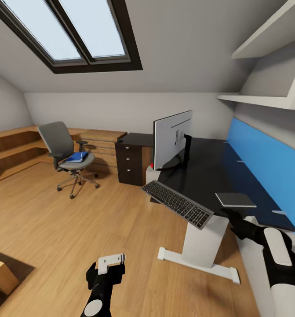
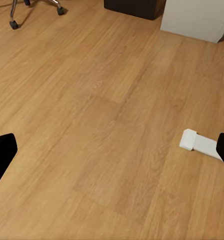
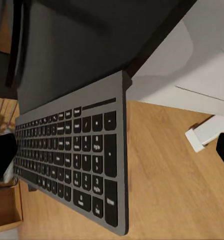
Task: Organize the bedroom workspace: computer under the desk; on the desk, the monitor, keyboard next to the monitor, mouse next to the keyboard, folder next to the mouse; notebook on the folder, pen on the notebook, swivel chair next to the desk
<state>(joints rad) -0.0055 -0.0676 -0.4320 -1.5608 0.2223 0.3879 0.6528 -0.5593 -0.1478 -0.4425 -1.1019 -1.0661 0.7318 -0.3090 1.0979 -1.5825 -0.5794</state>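
- At the desk's (image 1: pixel 217 163) front edge: right gripper (image 1: pixel 232 215) low beside the white pedestal, fingers spread wide in the wrist view, clamped on nothing.
- Just ahead: keyboard (image 1: pixel 177 204) hanging past the desk edge, tilted, seemingly only partly supported; not yet beside the monitor (image 1: pixel 171 138).
- Further in: monitor upright on the desk, done; notebook (image 1: pixel 235 199) flat near the front edge.
- Low over bare floor: left gripper (image 1: pixel 110 264), fingers apart, empty.
- Well apart: swivel chair (image 1: pixel 68 154), blue folder (image 1: pixel 78 156) on its seat.
- Left, by judgement: keyboard, folder, notebook, chair; mouse, pen, computer not made out.
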